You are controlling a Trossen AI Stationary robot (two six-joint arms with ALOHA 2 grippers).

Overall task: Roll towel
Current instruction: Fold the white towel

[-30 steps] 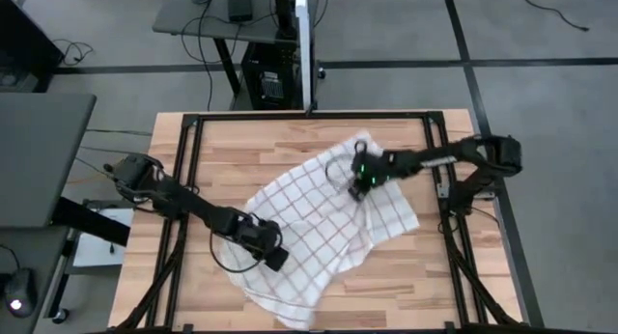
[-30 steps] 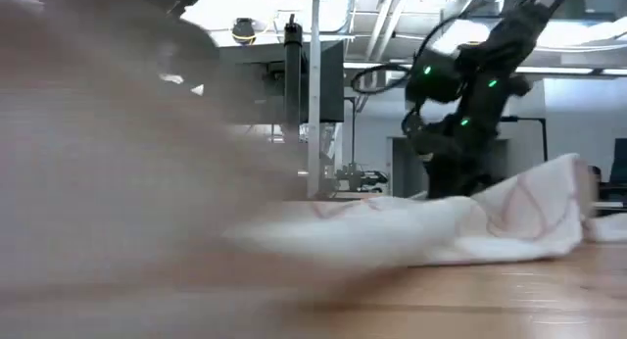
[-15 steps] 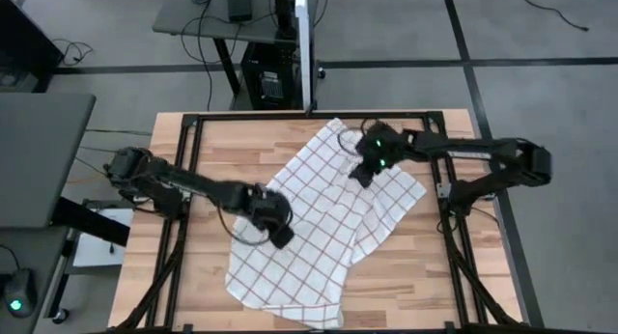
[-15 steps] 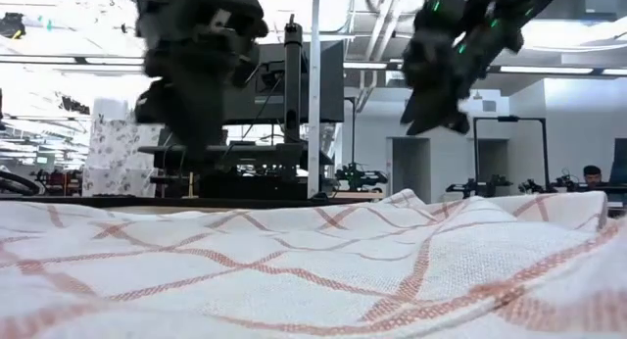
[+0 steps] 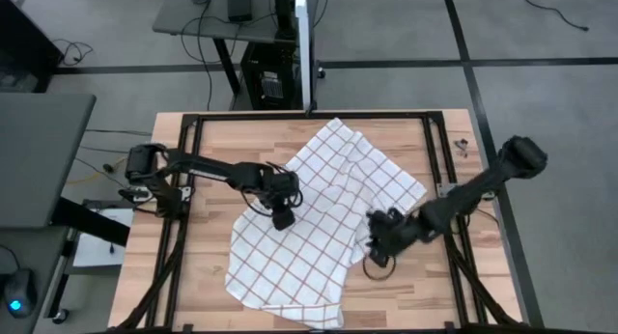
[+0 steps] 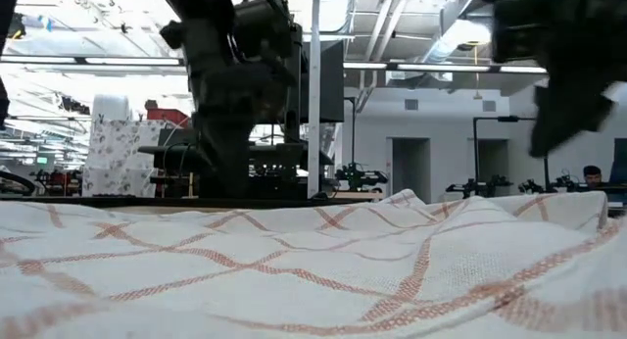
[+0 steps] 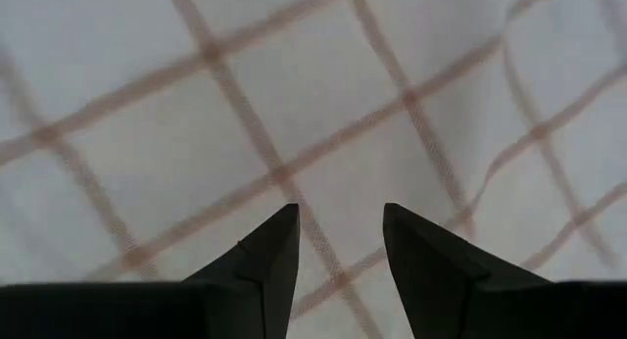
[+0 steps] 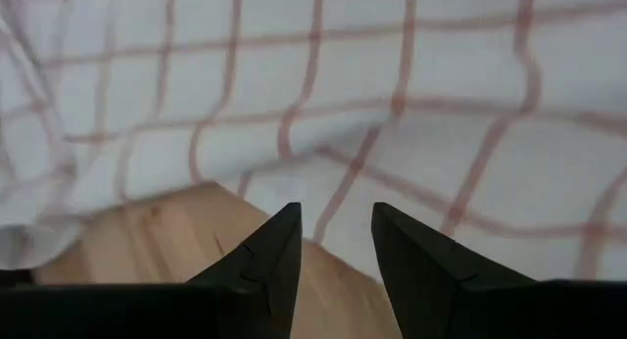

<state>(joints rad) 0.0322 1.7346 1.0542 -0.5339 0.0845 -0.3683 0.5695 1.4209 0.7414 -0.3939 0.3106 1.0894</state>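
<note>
Lying spread across the middle of the wooden table [image 5: 208,146]: the towel [image 5: 319,218], white with a grid of thin reddish-brown lines, one corner reaching toward the far edge, the near end draping toward the front edge, a fold running along its right side. Filling the low view's foreground [image 6: 294,270] with rumpled checked cloth.

Hovering over the towel's left-central part: the left gripper [image 5: 282,218], arm reaching in from the table's left side. Showing in the left wrist view as two dark fingers [image 7: 265,266] held apart with a clear gap — nothing between them, only flat checked cloth [image 7: 323,94] beyond the tips.

Sitting at the towel's right edge, toward the front of the table: the right gripper [image 5: 379,239], arm stretching in diagonally from the right. Showing in the right wrist view as fingers [image 8: 269,256] likewise parted and gripping nothing — tips pointing at the spot where the towel's edge [image 8: 343,104] meets bare wood [image 8: 186,231], cloth rising in a soft ridge just past them.

Standing behind the table in the low view: a dark monitor on a post [image 6: 313,84].
</note>
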